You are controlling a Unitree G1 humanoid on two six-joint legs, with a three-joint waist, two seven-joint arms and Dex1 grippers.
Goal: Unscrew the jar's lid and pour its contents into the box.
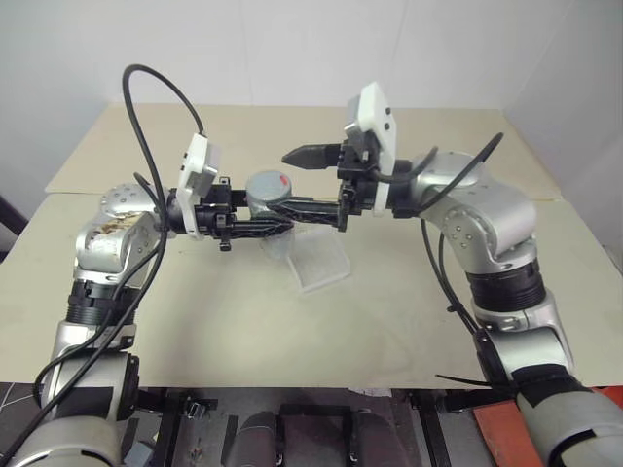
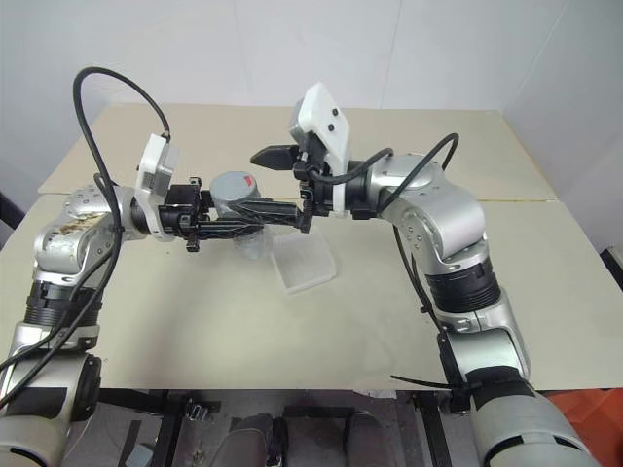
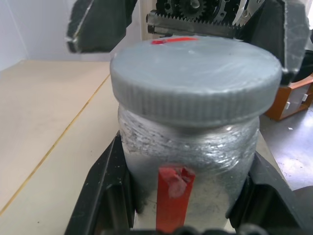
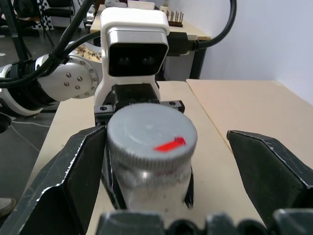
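The jar (image 1: 265, 199) is a small silvery cylinder with a red strip (image 3: 173, 196) on its side, held above the table with my left gripper (image 1: 261, 209) shut on its body. Its grey lid (image 4: 151, 139), with a red mark on top, sits on the jar and faces my right gripper (image 1: 304, 183). That gripper is open, with one finger (image 4: 68, 181) close beside the lid and the other (image 4: 269, 166) standing clear of it. The box (image 1: 317, 261), a translucent shallow tray, lies on the table just below the jar. The contents are hidden inside the jar.
The beige table (image 1: 195, 331) stretches wide on all sides of the box, with a seam across its far part and white walls behind. An orange-red object (image 1: 594, 404) sits off the table's front right corner.
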